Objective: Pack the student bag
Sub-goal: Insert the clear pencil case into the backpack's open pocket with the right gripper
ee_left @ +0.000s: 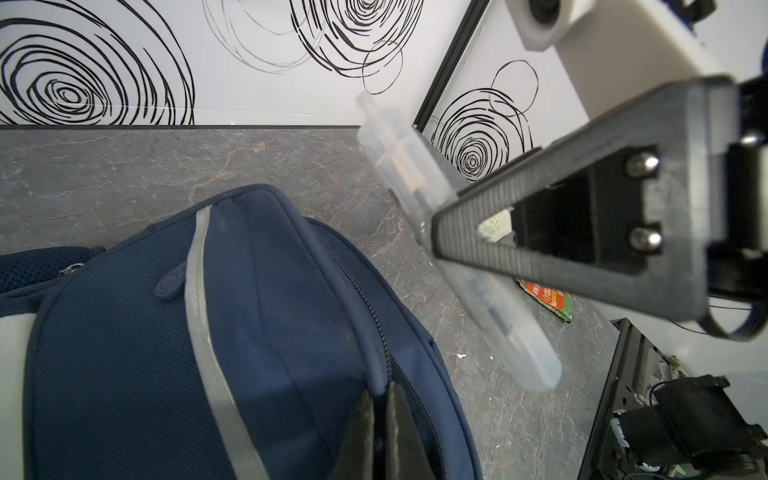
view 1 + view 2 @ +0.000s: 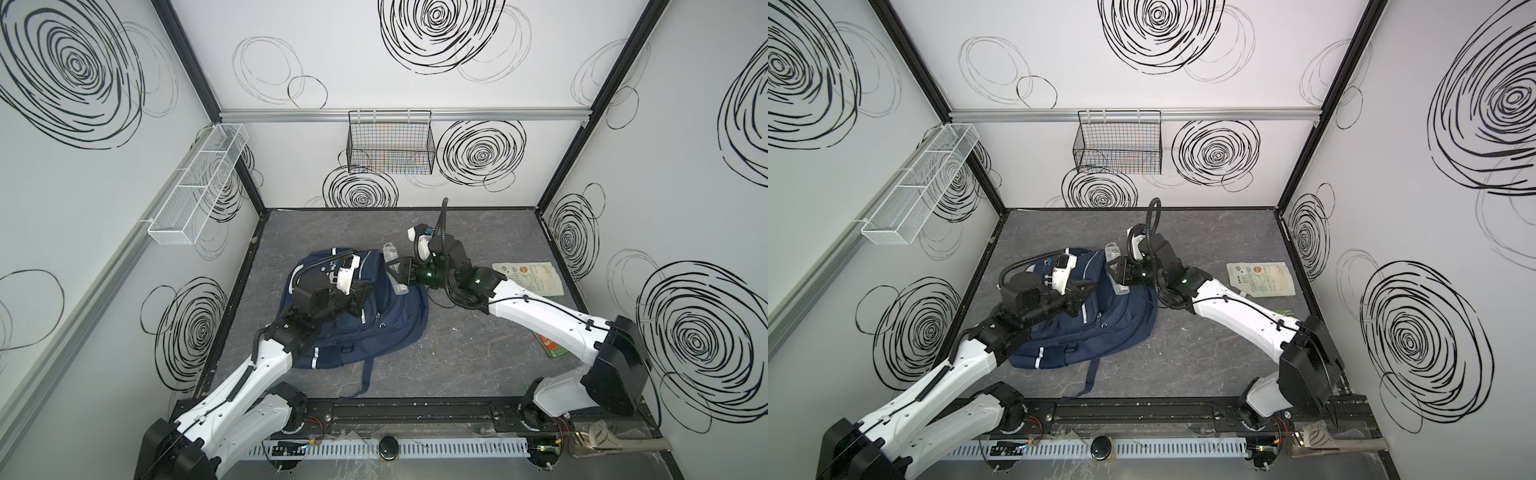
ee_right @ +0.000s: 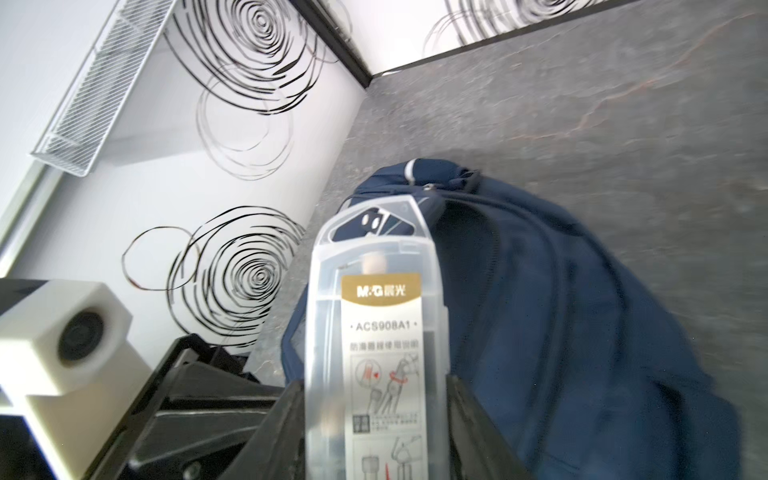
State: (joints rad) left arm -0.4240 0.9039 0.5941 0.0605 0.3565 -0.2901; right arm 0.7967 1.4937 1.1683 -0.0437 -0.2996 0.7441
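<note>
Student bag lies flat on the grey table, left of centre, straps toward the front rail. It is navy with silver stripes, and a zip line shows in the left wrist view.

You've got the left gripper on top of it, fingers pressed together right at that zip line (can't tell if fabric is caught between them).

Your right gripper pinches a clear plastic case across its width, held over the bag's far right edge, clear of the table. Dark and tan parts show through the plastic, too blurred to name. On the case label you can read "M&G" on a gold band, then "ACS908A1". Below that come Chinese lines and drawings of a compass.

Right side of the table: a white printed pouch (text too small to read), and a green-orange packet partly under the right arm.

On the walls hang a white mesh basket with three compartments and a black wire basket.
</note>
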